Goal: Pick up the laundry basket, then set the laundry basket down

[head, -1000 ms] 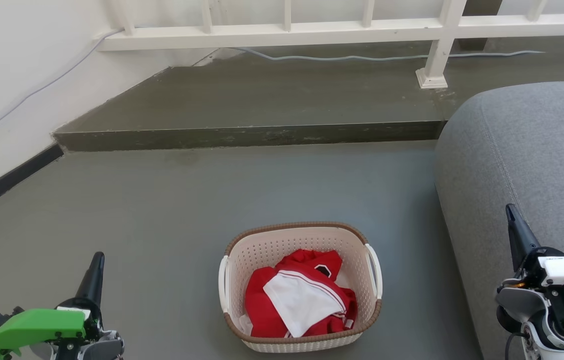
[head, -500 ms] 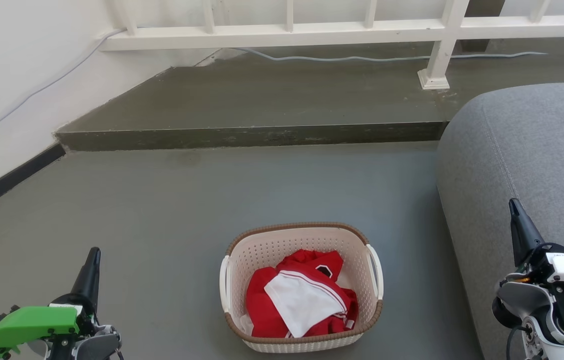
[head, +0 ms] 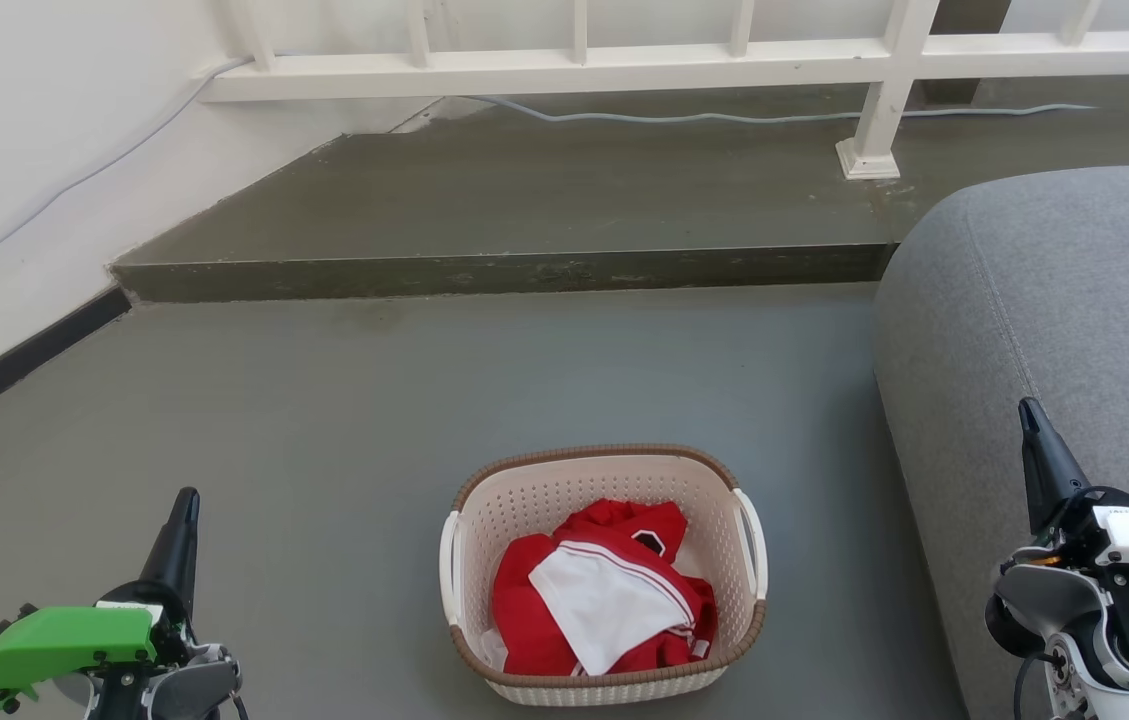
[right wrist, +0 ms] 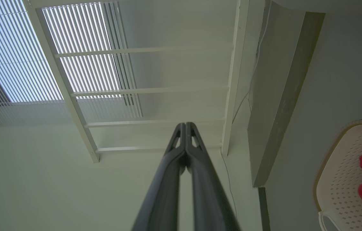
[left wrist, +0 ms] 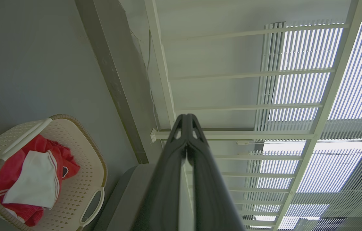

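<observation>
No text, number, brand or sign can be read anywhere in these views. The one possible marking is a small dark patch (head: pixel 646 541) on the red garment (head: pixel 524 605) lying in the laundry basket (head: pixel 589 452), toward the garment's far right side. It is too small to tell whether it bears any lettering.

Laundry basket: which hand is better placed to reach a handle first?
Left, probably. The left hand stands over the floor slightly nearer a handle of the laundry basket; the right hand is farther up, before the grey sofa. Both are shut.
</observation>
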{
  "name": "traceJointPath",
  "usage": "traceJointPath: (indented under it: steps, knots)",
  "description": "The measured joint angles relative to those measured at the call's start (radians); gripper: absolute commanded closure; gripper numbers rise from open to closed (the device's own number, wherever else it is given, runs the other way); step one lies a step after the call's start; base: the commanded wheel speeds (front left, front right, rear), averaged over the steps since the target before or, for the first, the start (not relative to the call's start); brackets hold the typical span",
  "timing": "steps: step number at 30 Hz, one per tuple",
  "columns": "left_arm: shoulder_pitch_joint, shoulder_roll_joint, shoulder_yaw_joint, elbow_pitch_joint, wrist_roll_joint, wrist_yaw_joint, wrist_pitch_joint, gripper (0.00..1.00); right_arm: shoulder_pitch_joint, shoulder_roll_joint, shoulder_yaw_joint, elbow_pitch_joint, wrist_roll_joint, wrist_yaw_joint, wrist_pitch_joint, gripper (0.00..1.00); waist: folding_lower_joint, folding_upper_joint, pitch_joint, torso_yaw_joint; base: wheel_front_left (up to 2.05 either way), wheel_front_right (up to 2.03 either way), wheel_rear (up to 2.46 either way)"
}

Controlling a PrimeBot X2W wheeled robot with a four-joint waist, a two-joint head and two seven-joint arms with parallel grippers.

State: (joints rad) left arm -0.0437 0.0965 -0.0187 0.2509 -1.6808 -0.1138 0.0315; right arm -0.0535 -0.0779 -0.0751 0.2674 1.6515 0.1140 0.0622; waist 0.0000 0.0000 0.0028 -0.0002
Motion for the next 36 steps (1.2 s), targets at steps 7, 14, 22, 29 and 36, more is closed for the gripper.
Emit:
traceJointPath:
  steps: [7,14,22,29,36]
  knots:
    - [0.0,0.0,0.001,0.002,0.0,0.0,0.0,1.0,0.0,0.0,0.0,0.001,0.0,0.0,0.0,1.0,0.0,0.0,0.0,0.0,0.0,0.0,0.0]
    - [0.0,0.0,0.002,0.005,0.0,0.0,0.001,1.0,0.0,0.0,-0.001,0.003,0.0,0.0,0.0,1.0,0.0,0.0,0.0,0.0,0.0,0.0,0.0]
    - [-0.001,0.0,0.003,0.009,0.0,-0.001,0.003,1.0,0.0,0.0,-0.002,0.004,0.0,0.0,0.0,1.0,0.0,0.0,0.0,0.0,0.0,0.0,0.0]
    - [-0.001,0.0,0.005,0.011,0.0,-0.001,0.003,1.0,0.0,0.001,-0.003,0.006,0.0,0.0,0.0,1.0,0.0,0.0,0.0,0.0,0.0,0.0,0.0]
    - [-0.001,0.0,0.006,0.016,0.0,-0.002,0.003,1.0,0.0,0.001,-0.004,0.007,0.0,0.0,0.0,1.0,0.0,0.0,-0.001,0.0,0.0,0.0,0.0]
